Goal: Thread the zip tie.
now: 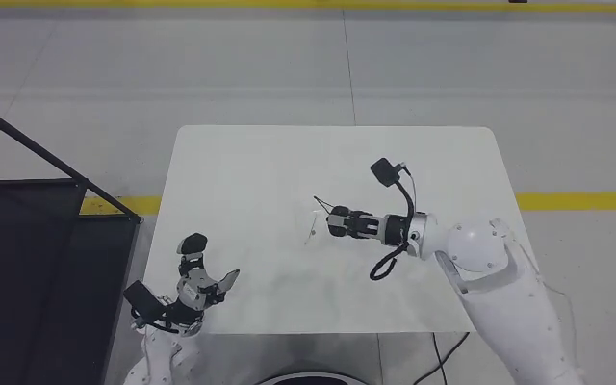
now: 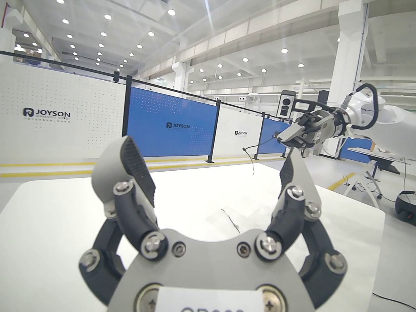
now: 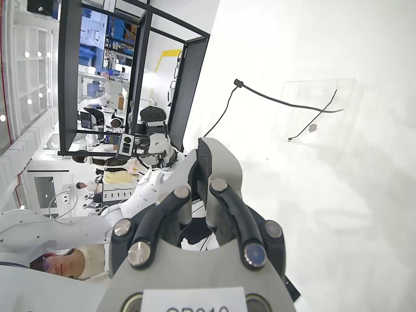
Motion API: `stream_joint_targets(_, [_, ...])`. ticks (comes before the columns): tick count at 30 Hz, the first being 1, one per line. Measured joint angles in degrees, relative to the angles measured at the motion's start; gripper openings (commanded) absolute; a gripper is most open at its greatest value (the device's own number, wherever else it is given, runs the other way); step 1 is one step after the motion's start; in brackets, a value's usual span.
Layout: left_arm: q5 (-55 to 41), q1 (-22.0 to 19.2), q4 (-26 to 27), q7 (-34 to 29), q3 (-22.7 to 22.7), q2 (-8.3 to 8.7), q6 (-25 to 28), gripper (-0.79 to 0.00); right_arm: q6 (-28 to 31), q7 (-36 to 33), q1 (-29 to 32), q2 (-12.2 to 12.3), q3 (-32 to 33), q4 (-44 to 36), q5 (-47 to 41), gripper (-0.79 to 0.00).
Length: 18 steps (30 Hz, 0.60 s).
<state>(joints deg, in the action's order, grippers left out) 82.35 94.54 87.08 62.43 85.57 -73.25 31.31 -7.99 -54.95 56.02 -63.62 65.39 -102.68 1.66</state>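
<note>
Zip tie (image 3: 276, 100) — pinched by right gripper (image 1: 329, 224); left gripper (image 2: 208, 163) wide, empty — should guide tail squarely into head.

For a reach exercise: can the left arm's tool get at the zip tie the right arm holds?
Probably yes: the left tool is open, the zip tie hangs from the shut right tool above the table, nothing standing between them.

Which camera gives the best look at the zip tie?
The right wrist view: the zip tie shows nearly whole, head included, leaving the right gripper. The top view has it as a faint thread; the left wrist view, a distant thin strand.
</note>
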Motion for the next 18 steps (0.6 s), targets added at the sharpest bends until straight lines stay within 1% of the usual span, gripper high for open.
stream_joint_targets(2, [0.0, 0.0, 0.0, 0.0, 0.0, 0.0, 0.0, 0.0, 0.2, 0.3, 0.2, 0.0, -0.2, -0.2, 0.5, -0.785])
stream_joint_targets(4, [-0.3, 0.0, 0.2, -0.5, -0.2, -0.01, 0.1, 0.0, 0.5, 0.6, 0.4, 0.1, -1.4, -0.9, 3.5, -0.785])
stream_joint_targets(7, [-2.6, -0.1, 1.7, -3.9, -0.9, -0.03, 1.4, 0.0, 0.1, -0.9, -0.5, 0.2, -4.5, -3.0, 11.6, -0.785])
stream_joint_targets(12, [-9.1, 0.2, 4.1, -10.5, -1.3, 0.12, 6.4, 0.0, -2.9, -4.6, -3.4, 0.1, -10.0, -5.6, 25.4, -0.785])
stream_joint_targets(14, [-12.2, 0.2, 4.8, -13.2, -1.7, 0.13, 8.0, 0.0, -4.5, -6.3, -5.1, -0.2, -12.7, -5.7, 30.6, -0.785])
stream_joint_targets(18, [-17.8, -0.2, 5.4, -17.9, -1.9, 0.23, 11.2, 0.0, -7.7, -10.9, -9.2, -1.2, -18.2, -3.7, 37.9, -0.785])
